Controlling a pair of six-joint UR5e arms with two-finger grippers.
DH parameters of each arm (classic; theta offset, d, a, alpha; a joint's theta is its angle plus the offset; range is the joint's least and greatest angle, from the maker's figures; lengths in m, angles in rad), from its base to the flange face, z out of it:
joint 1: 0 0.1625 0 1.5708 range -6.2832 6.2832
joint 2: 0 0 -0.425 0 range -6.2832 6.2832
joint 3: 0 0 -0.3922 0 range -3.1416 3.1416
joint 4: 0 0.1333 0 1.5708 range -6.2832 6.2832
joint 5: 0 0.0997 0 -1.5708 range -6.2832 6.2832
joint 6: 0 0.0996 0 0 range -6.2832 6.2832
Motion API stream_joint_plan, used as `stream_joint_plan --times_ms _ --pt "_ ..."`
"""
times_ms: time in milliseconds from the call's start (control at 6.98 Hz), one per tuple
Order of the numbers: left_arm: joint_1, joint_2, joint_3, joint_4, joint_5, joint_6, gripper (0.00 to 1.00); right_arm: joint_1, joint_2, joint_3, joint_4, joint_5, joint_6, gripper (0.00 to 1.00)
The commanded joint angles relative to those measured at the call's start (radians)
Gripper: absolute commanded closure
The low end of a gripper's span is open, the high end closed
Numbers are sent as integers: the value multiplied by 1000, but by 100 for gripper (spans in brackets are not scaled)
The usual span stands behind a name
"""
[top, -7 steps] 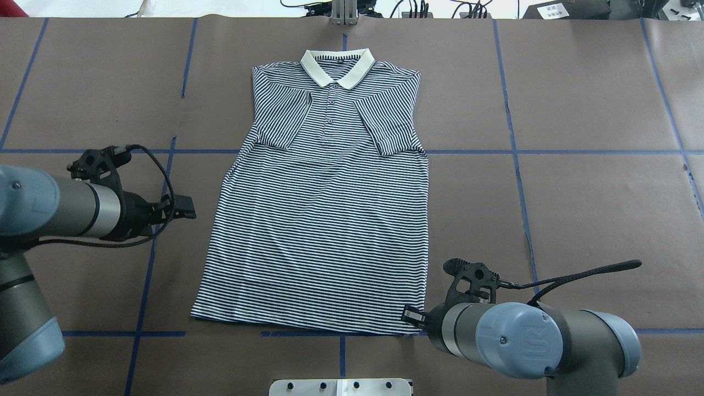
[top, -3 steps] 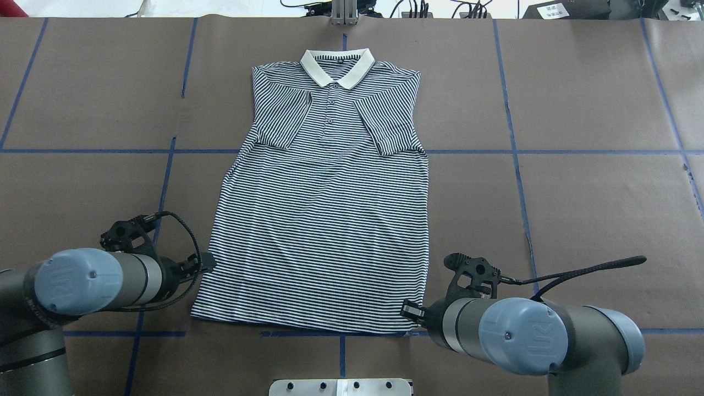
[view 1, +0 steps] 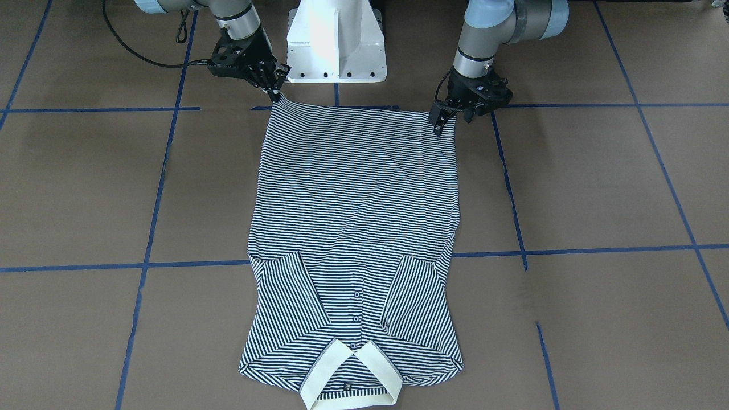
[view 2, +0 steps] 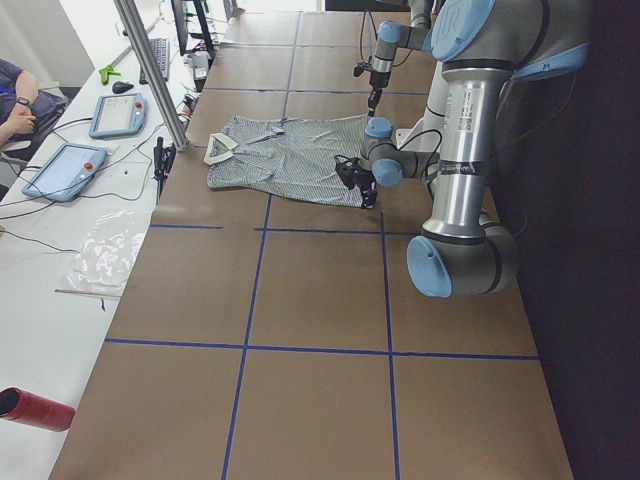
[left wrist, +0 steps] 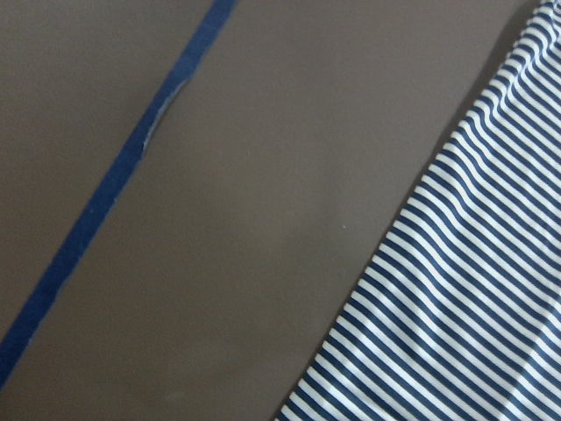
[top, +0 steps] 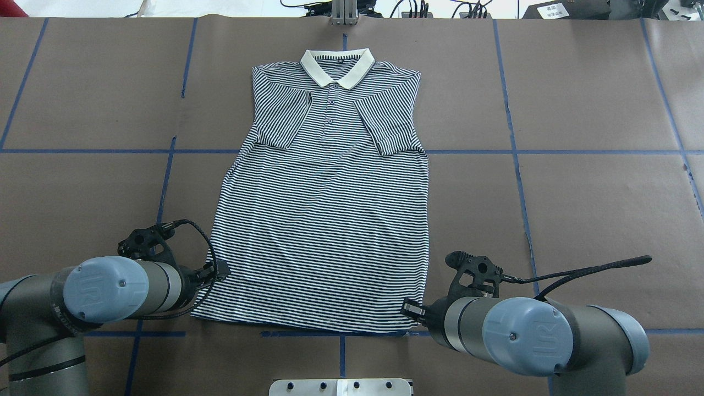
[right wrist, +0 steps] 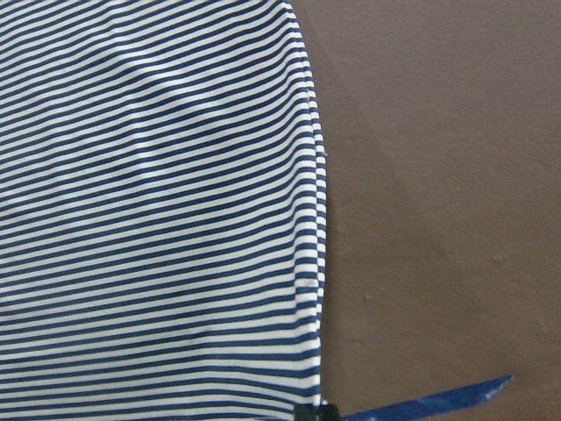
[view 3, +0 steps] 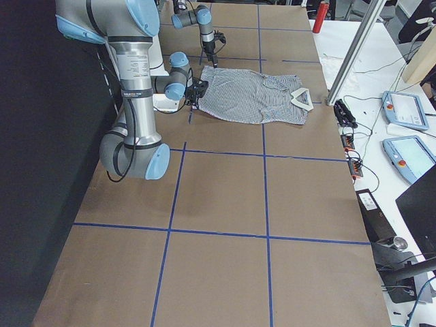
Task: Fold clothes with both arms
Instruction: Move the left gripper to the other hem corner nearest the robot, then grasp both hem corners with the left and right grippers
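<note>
Counter: brown paper covers the counter point(top: 594, 220), ruled into squares by blue tape point(top: 577, 152); the white pedestal point(view 1: 336, 40) stands at the robot's edge.
Shirt: your striped polo shirt point(top: 324, 231) lies flat and face up in the middle, with the cream collar point(top: 337, 69) at the far side from the robot and the hem nearest it.
Sleeves: the 2 sleeves point(top: 280, 118) are already turned in across the chest, so the body is 1 narrow panel. You can judge that the fold in hand takes the hem up toward the collar.
Arm placing: each arm stands at 1 end of the hem, most likely so both corners can rise level and the cloth does not skew.
Right claw: the right claw point(view 1: 275, 91) has its tips at the hem corner on its side, and the corner peaks slightly toward them. The fingers look close together, and cloth is pinched between them.
Left claw: the left claw point(view 1: 439, 126) points down at the shirt's side edge near the other hem corner, a little up the side from it in the overhead view. Its wrist camera shows only the stripe edge and bare paper, and it is wide open.
Risk: a grip up the side instead of at the corner would probably lift the hem crooked.
</note>
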Motion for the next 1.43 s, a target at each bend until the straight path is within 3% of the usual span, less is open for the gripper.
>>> stream_joint_plan --times_ms 0,859,1002,1289 --pt "20 5 0 3 0 -2 3 -1 3 -4 0 -1 3 100" --pt "73 25 -2 6 22 -42 8 6 3 -4 2 8 0 100" --pt "71 25 -2 6 22 -42 15 9 3 -4 2 8 -2 100" --pt "71 25 -3 6 22 -42 49 9 3 -5 2 8 -2 100"
